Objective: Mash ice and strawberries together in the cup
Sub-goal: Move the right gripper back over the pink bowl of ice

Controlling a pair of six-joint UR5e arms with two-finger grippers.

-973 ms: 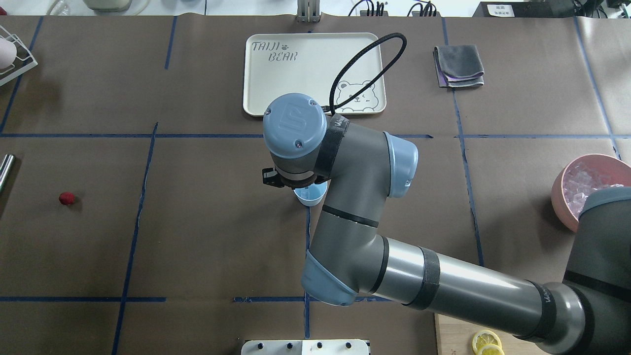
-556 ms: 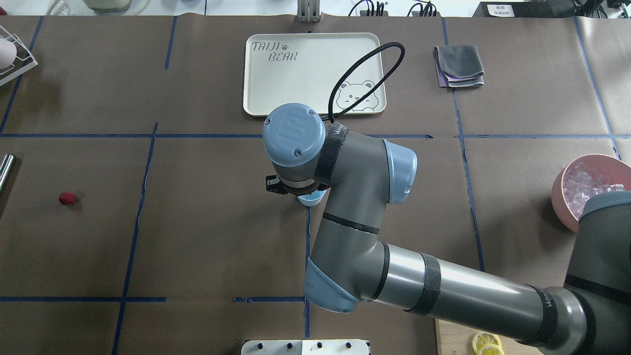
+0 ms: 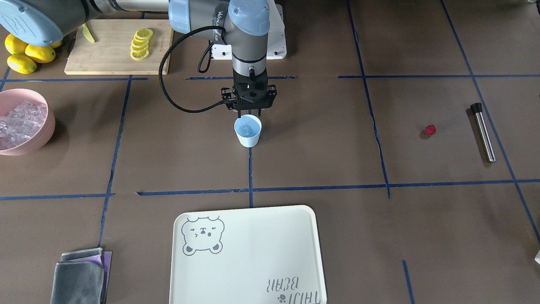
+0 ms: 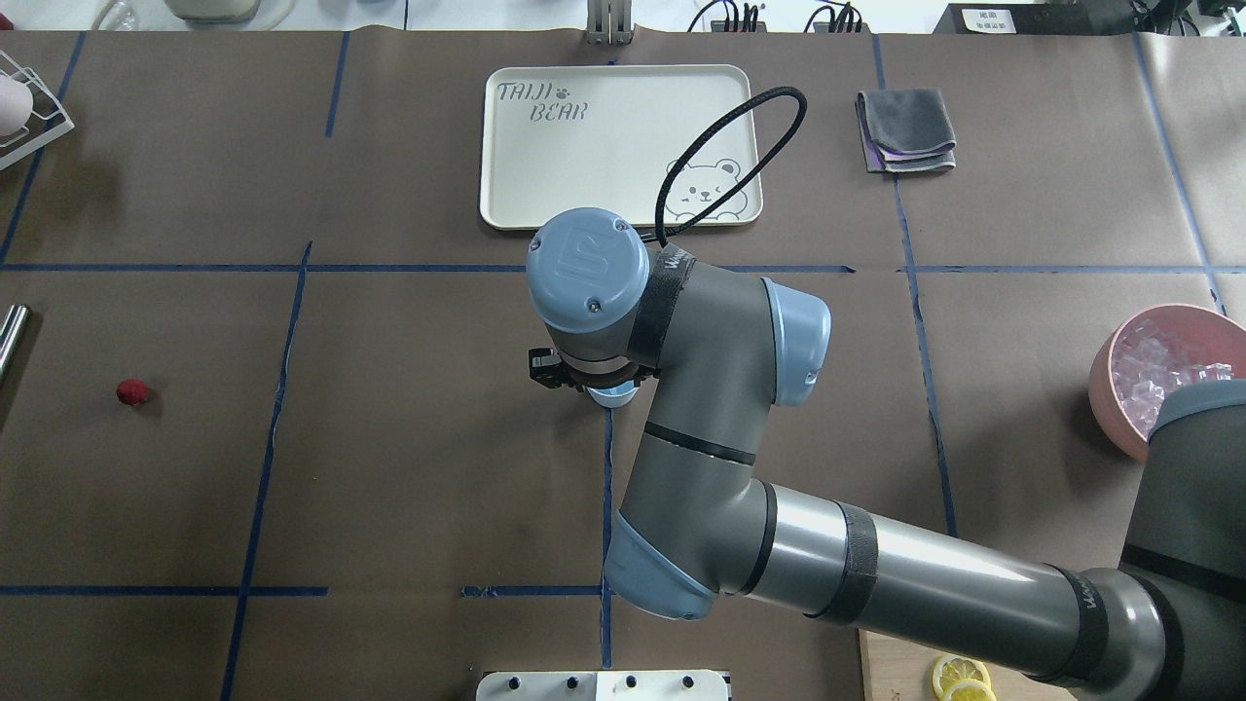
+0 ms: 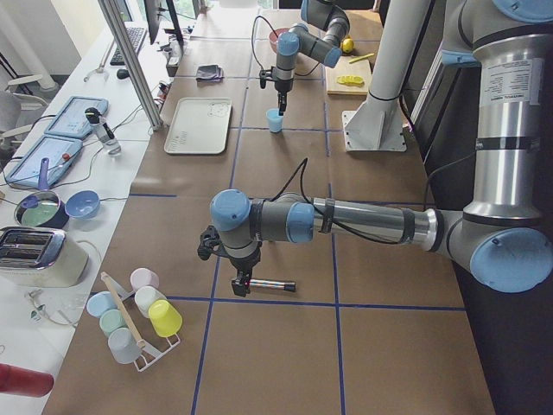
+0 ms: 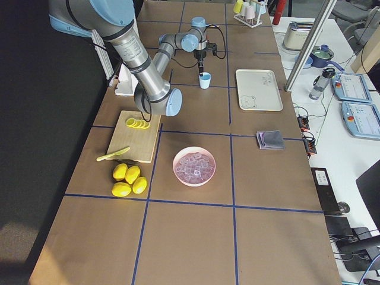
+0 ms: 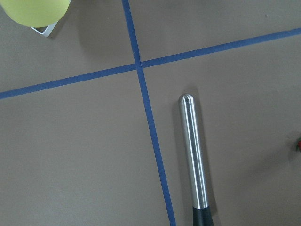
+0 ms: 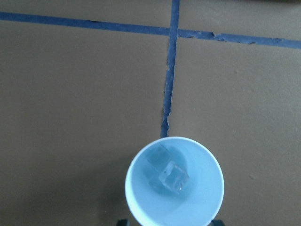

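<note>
The light blue cup [image 3: 248,134] stands upright at the table's middle, on a blue tape line. Two clear ice cubes [image 8: 168,175] lie in the cup [image 8: 174,186]. My right gripper [image 3: 249,113] hangs open just above the rim, a finger on each side, touching nothing. The strawberry [image 3: 430,130] lies alone on the mat, far off on the robot's left side. It shows in the overhead view as a red strawberry [image 4: 131,391]. My left gripper [image 5: 243,275] hovers over a steel muddler [image 7: 194,155]; I cannot tell whether it is open or shut.
A pink bowl [image 3: 44,131] of ice sits at the robot's right. Behind it are a cutting board [image 3: 105,55] with lemon slices and whole lemons [image 3: 25,52]. A cream tray [image 3: 249,257] and a grey cloth [image 3: 78,276] lie on the far side. A cup rack [image 5: 138,316] stands at the left end.
The right wrist has shifted slightly back toward the robot, so it hides more of the cup in the overhead view. The strawberry and bowl have not moved.
</note>
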